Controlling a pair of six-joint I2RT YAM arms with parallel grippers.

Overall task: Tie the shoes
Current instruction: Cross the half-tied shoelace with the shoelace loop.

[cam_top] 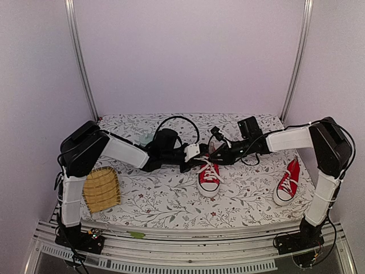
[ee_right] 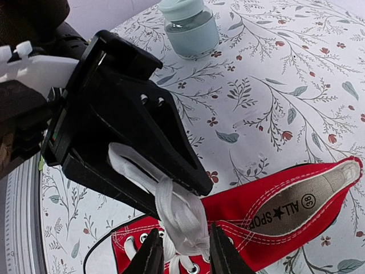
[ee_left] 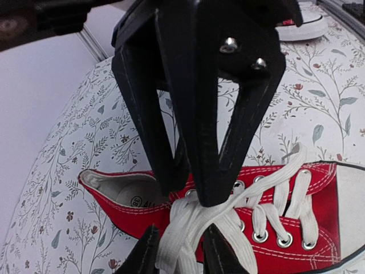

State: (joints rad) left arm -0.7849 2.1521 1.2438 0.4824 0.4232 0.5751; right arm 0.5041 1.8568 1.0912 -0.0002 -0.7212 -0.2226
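Observation:
One of the shoes (cam_top: 209,178), red with a white toe cap, lies mid-table with both grippers meeting over its white laces (ee_left: 188,228). My left gripper (ee_left: 182,254) is shut on a bundle of lace that fills the gap between its fingers. In the right wrist view a lace loop (ee_right: 122,157) runs between those same fingers. My right gripper (ee_right: 187,256) is closing, its tips on either side of the lace knot (ee_right: 188,228) above the shoe's tongue (ee_right: 296,205). The other shoe (cam_top: 287,184) sits apart at the right, untouched.
A yellow slatted mat (cam_top: 101,189) lies at the front left. A pale teal jar (ee_right: 188,25) stands behind the left arm near the back. Black cables (cam_top: 182,123) arch over both wrists. White walls close in the floral-patterned table (cam_top: 171,205).

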